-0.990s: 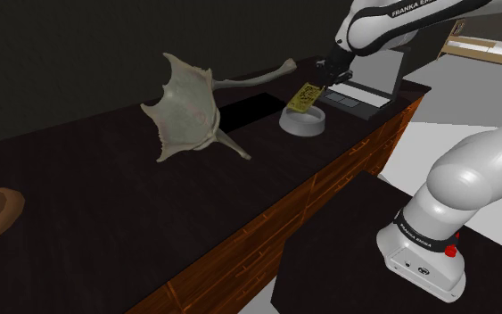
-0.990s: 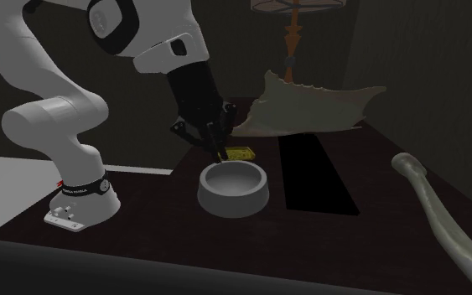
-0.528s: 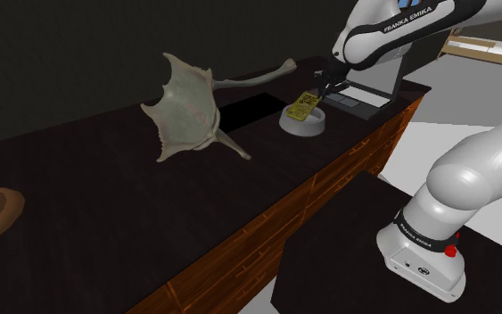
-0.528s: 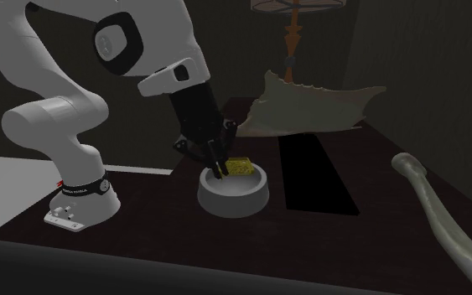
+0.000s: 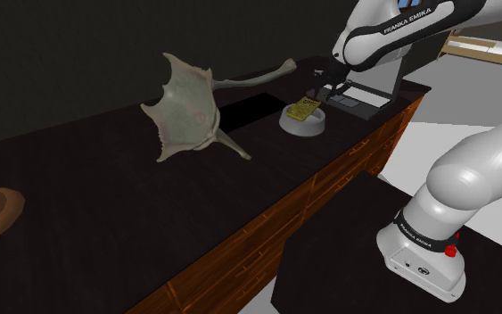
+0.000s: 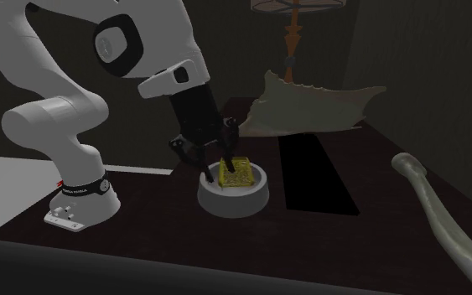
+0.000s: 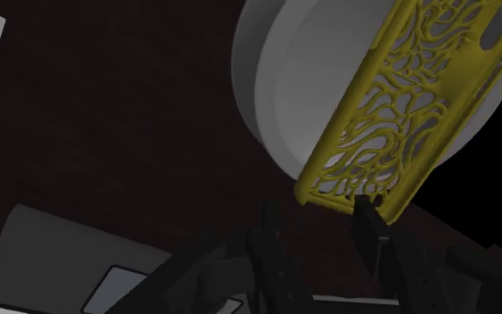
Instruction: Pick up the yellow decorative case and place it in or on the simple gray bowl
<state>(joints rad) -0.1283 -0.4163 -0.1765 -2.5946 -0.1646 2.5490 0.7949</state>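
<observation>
The yellow openwork case point(image 5: 303, 110) point(image 6: 238, 173) point(image 7: 407, 109) lies tilted in the plain grey bowl point(image 5: 301, 124) point(image 6: 234, 197) point(image 7: 267, 80), one end leaning on the rim. My gripper point(image 5: 319, 95) point(image 6: 215, 170) point(image 7: 320, 230) hangs just above the bowl's rim on the arm's side. It is open, its fingers apart on either side of the case's near end and not clasping it.
A grey ray-shaped ornament point(image 5: 185, 107) point(image 6: 309, 109) and a long bone-like piece point(image 5: 258, 77) point(image 6: 439, 209) lie on the dark counter. A black rectangular recess point(image 5: 244, 109) point(image 6: 313, 172) sits beside the bowl. A flat grey device point(image 5: 357, 96) lies behind it, near the counter's edge.
The gripper carried the case down over the bowl, then spread its fingers. The case has dropped flatter into the bowl and is no longer held.
</observation>
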